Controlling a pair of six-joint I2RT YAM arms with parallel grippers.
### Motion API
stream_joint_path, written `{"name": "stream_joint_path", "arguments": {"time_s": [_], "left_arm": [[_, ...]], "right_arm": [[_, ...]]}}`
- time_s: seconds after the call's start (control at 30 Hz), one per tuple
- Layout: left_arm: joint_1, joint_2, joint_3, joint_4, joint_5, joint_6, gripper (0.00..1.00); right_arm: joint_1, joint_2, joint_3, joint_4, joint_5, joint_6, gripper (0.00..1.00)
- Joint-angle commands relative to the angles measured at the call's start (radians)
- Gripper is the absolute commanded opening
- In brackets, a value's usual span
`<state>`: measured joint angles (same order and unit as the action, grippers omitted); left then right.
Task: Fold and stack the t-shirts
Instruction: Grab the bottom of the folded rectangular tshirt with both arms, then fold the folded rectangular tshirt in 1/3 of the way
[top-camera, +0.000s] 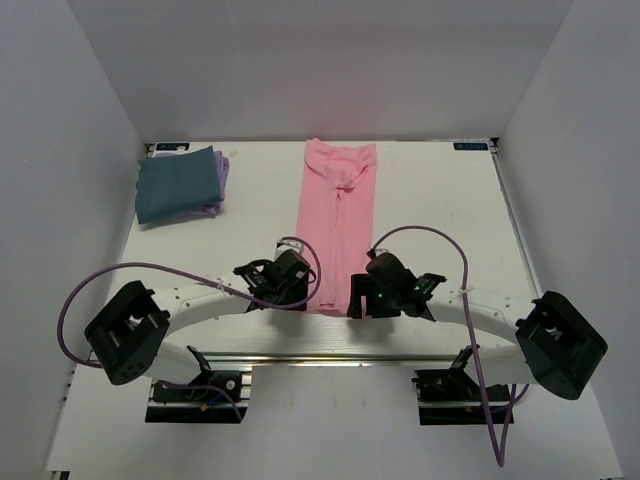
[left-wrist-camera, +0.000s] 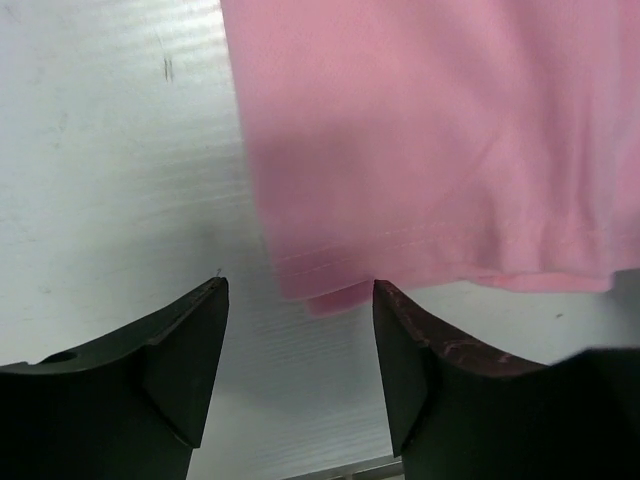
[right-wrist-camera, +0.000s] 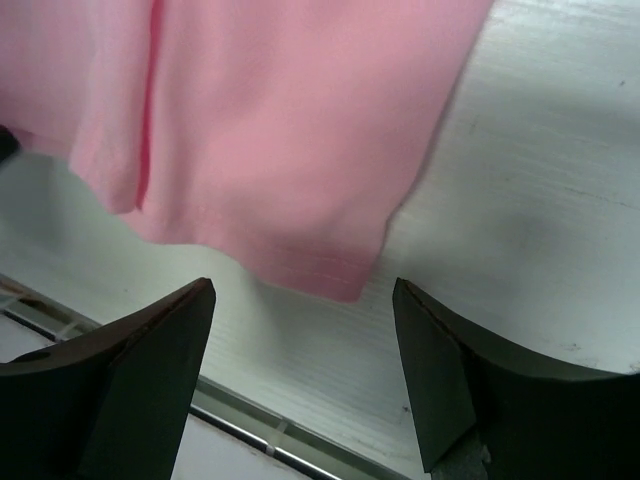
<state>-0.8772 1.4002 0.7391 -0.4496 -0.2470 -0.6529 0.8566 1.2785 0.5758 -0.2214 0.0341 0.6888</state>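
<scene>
Pink t-shirt (top-camera: 338, 225) lies as a long folded strip on the bench (top-camera: 440, 200). Left tool (left-wrist-camera: 299, 290) and right tool (right-wrist-camera: 305, 290), jaws wide, are at its near hem corners, gripping nothing. Teal t-shirt (top-camera: 175, 185) rests on lavender t-shirt (top-camera: 222, 170), far left.

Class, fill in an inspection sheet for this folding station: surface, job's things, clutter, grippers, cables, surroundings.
Surface: white table, faint scuff marks.
Job's things: pink t-shirt folded into a long strip at centre; teal t-shirt folded, lying on lavender t-shirt at the far left corner.
Clutter: nothing seen.
Grippers: left gripper and right gripper open, each poised at a near corner of the pink hem.
Cables: purple cables loop from both arms.
Surroundings: white walls on three sides.
</scene>
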Motion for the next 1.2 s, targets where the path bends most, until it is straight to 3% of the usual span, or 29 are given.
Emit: {"name": "stream_joint_path", "arguments": {"time_s": [0.0, 0.13, 0.3, 0.43, 0.47, 0.5, 0.67, 0.9, 1.17], "left_arm": [[0.003, -0.009, -0.07, 0.072, 0.052, 0.012, 0.69], [0.003, -0.021, -0.125, 0.14, 0.101, 0.001, 0.6], [0.003, -0.021, -0.161, 0.215, 0.101, 0.001, 0.48], [0.003, -0.011, -0.161, 0.27, 0.112, 0.001, 0.21], [0.003, -0.01, -0.161, 0.282, 0.123, 0.013, 0.05], [0.003, -0.001, -0.161, 0.293, 0.123, 0.013, 0.0], [-0.015, -0.052, -0.165, 0.249, 0.132, 0.022, 0.0], [-0.016, -0.197, -0.212, 0.169, 0.268, -0.021, 0.0], [0.004, -0.115, 0.014, 0.101, 0.215, 0.047, 0.0]], "right_arm": [[-0.002, 0.027, -0.027, 0.042, 0.053, 0.041, 0.77], [-0.001, 0.059, -0.065, 0.115, 0.076, 0.08, 0.68], [0.005, 0.076, -0.09, 0.162, 0.04, 0.083, 0.38], [0.004, 0.067, -0.102, 0.172, 0.041, 0.087, 0.16], [0.002, 0.062, -0.1, 0.174, 0.033, 0.087, 0.05], [0.004, 0.061, -0.097, 0.175, 0.032, 0.08, 0.0], [0.012, 0.002, -0.083, 0.114, -0.005, 0.063, 0.0], [0.038, -0.139, -0.079, -0.065, -0.096, 0.04, 0.0], [0.016, -0.124, 0.039, -0.111, 0.129, 0.023, 0.0]]}}
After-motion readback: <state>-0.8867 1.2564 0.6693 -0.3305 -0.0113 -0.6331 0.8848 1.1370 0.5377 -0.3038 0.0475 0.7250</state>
